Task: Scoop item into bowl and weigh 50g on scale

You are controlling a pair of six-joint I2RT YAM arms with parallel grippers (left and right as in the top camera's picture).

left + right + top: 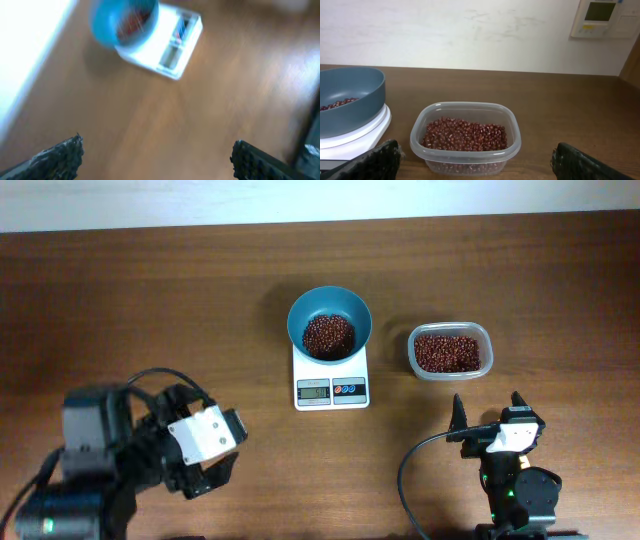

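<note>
Left wrist camera first, and it's a smeary picture. My left gripper [156,145] is spread wide. One dark ribbed finger [57,157] sits low on the left and its partner low on the right, with only bare brown table [150,115] between them. Up top, the teal-blue bowl [102,27] sits on the white scale [155,50], with a reddish blur of beans [132,20] inside it.

Over to the right wrist camera, which is much sharper. My right gripper [476,149] is wide open too, gripping nothing. The clear plastic tub [465,104] stands ahead between my fingers, and it holds a layer of the same beans. At the left edge the bowl rests on the scale, a few beans showing over its rim. A white wall panel [602,17] hangs at the upper right.

Now the overhead view. The bowl sits on the back of the scale with a dark heap of beans in its bottom. The display and the blue and red buttons face me, but the digits are too small to read. The tub stands just to the right of the scale, not touching it. Both my arms sit at the near edge, well apart from the scale, and my right fingers point toward the tub.
</note>
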